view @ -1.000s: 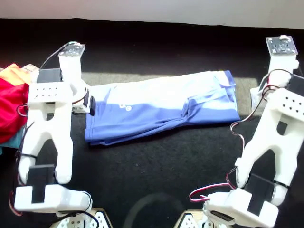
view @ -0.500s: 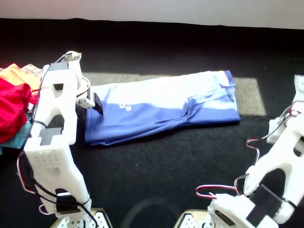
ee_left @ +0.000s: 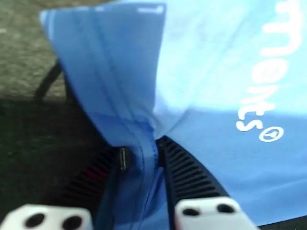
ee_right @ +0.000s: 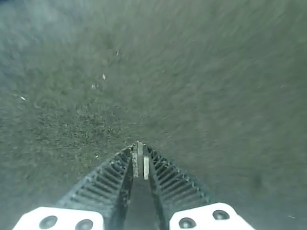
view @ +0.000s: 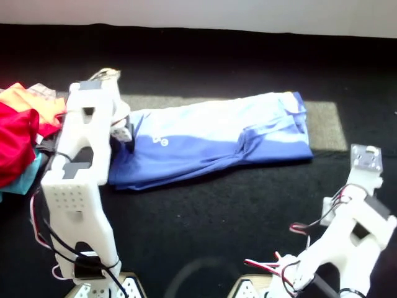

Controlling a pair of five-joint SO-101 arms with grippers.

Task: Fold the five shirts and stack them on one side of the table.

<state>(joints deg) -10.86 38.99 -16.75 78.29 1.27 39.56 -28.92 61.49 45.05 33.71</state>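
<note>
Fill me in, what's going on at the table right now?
The left gripper is shut on one end of the folded light-and-dark blue fabric shirt lying across the black table. The right gripper is shut and empty over bare tabletop. A heap of red and orange shirts sits at the table's left edge.

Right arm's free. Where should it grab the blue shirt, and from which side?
Probably the near right corner of the blue shirt, coming from the right. The shirt lies as a long flat strip, the left tool pinches its other end, and this corner lies free. Open the shut right tool first.
</note>
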